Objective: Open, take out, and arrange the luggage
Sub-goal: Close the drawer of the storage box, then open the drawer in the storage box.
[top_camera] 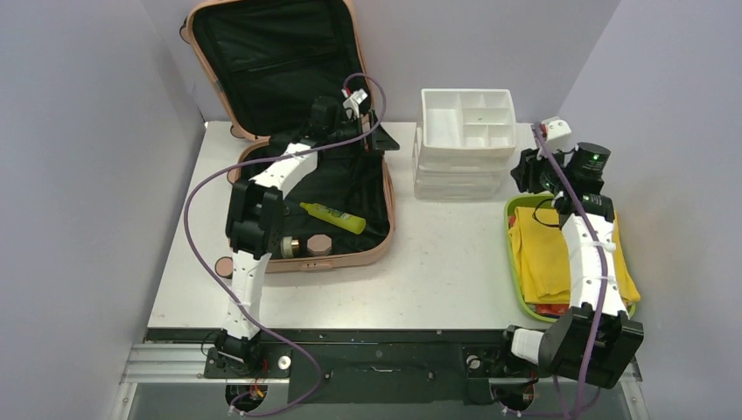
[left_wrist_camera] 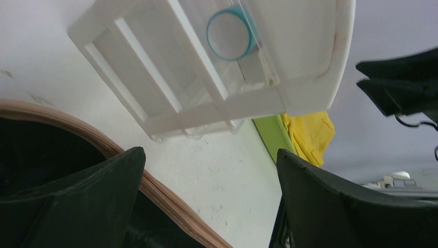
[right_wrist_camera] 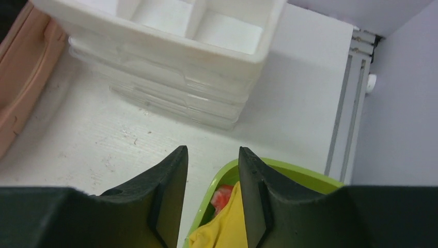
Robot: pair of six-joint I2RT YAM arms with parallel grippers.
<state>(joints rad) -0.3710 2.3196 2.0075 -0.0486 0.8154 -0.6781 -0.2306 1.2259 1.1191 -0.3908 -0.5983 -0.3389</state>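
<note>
The salmon-pink luggage (top_camera: 289, 188) lies open at the back left, its lid (top_camera: 262, 61) leaning on the wall. Its black-lined base holds a yellow-green tube (top_camera: 332, 217) and two small round items (top_camera: 311, 245). My left gripper (top_camera: 378, 133) hovers over the base's back right corner, fingers wide open and holding nothing; the left wrist view shows the left gripper (left_wrist_camera: 210, 152) above the pink rim (left_wrist_camera: 170, 199). My right gripper (top_camera: 528, 171) hangs over the far end of the lime-green tray (top_camera: 516, 293). In the right wrist view the right gripper (right_wrist_camera: 213, 150) is partly open above a yellow cloth (right_wrist_camera: 232, 222), gripping nothing.
A white compartmented organizer (top_camera: 466, 140) stands between luggage and tray, with a teal ring (left_wrist_camera: 231, 33) in a clear drawer. The tray holds yellow cloth (top_camera: 542, 254) over something red (right_wrist_camera: 222, 196). A small round item (top_camera: 224, 265) lies by the luggage's front left. Walls close in on three sides.
</note>
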